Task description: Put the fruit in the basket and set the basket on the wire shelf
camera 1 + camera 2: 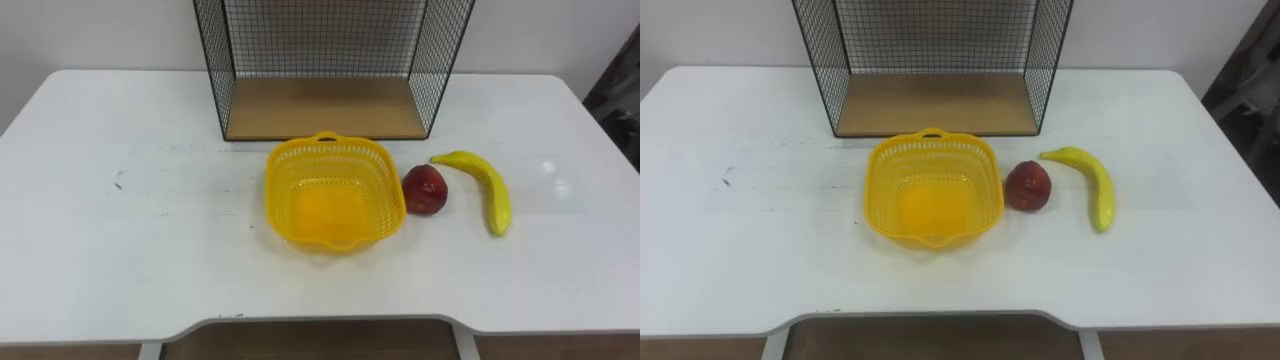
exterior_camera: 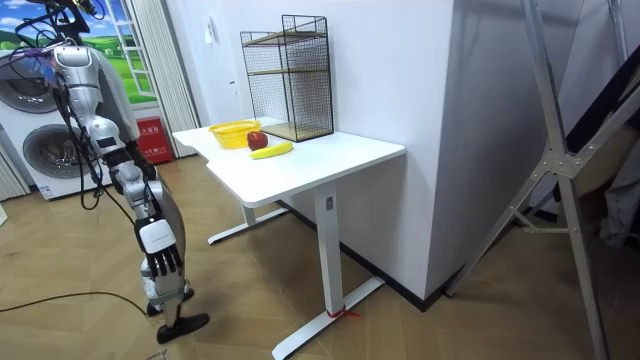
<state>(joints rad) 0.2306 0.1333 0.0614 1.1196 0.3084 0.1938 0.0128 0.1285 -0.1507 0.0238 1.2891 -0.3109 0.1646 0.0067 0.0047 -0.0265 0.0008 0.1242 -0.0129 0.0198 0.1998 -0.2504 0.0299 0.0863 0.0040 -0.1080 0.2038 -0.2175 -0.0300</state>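
Observation:
An empty yellow plastic basket [image 1: 282,200] sits in the middle of the white table [image 1: 130,240]. A red apple [image 1: 424,189] lies just right of it, touching its rim. Farther right lies a yellow banana [image 1: 487,185]. Directly behind the basket stands the black wire shelf [image 1: 325,105] with a wooden bottom board, its open side toward me. In the room view I stand at the table's long front side, on the room view's left, and my right hand [image 2: 160,262] hangs low at my side with its fingers relaxed, holding nothing.
The table's front edge [image 1: 320,325] has a shallow cut-out before me. A white wall rises behind the shelf. In the room view, washing machines [image 2: 30,130] stand behind me and a metal frame [image 2: 560,150] stands at the room view's right.

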